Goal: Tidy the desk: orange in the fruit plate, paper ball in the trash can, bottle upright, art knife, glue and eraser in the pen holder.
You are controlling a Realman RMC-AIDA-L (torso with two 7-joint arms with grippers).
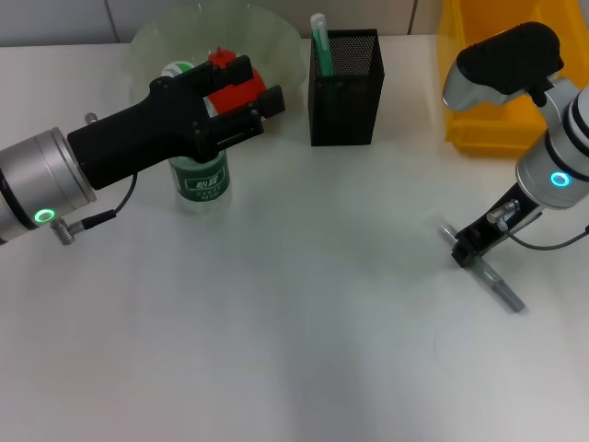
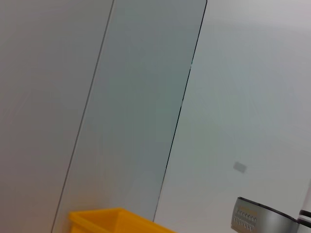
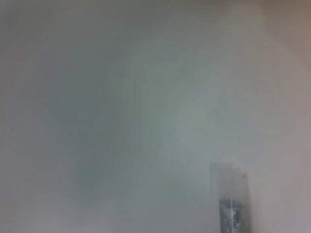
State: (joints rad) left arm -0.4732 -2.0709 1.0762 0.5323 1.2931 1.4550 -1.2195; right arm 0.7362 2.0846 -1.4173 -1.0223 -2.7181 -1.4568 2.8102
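While the white desk [image 1: 276, 341] meets pale wall panels [image 2: 136, 97], the left pincer is open and the right one is closed on the art knife.

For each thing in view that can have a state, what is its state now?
bottle: upright, left gripper in front of it.
orange: in the fruit plate.
pen holder: upright, green pen inside.
art knife: flat on the table, right gripper on it.
trash can: upright, contents unseen.

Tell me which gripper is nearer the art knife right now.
Right. The right gripper is down on the art knife at the table's right side. The left gripper is far across the table, over the bottle by the fruit plate.
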